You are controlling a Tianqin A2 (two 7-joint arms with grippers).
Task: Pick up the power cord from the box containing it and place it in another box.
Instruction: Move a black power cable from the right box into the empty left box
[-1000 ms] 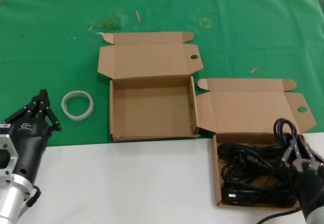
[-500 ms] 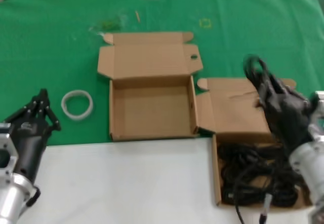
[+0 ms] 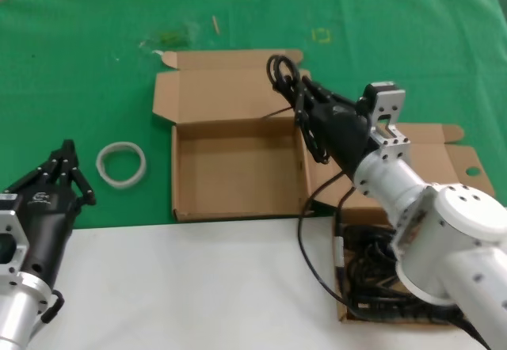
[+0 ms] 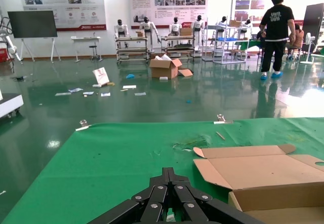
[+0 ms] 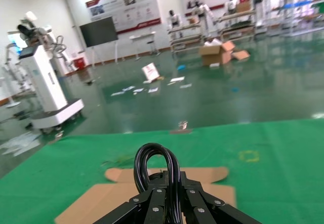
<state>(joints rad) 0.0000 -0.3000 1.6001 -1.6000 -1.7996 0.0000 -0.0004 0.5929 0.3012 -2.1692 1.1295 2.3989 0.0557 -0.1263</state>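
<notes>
green table [image 3: 79,73], right jaws [image 3: 295,89] clamping power cord [image 3: 279,68], arm outstretched

You've got matt brown cardboard on both boxes [image 3: 238,168] [image 3: 396,168], glossy black rubbery power cord [image 3: 283,73], matt green cloth table cover [image 3: 79,73], smooth white tabletop [image 3: 182,287], matt black plastic right gripper [image 3: 305,100], brushed-metal wrist
</notes>
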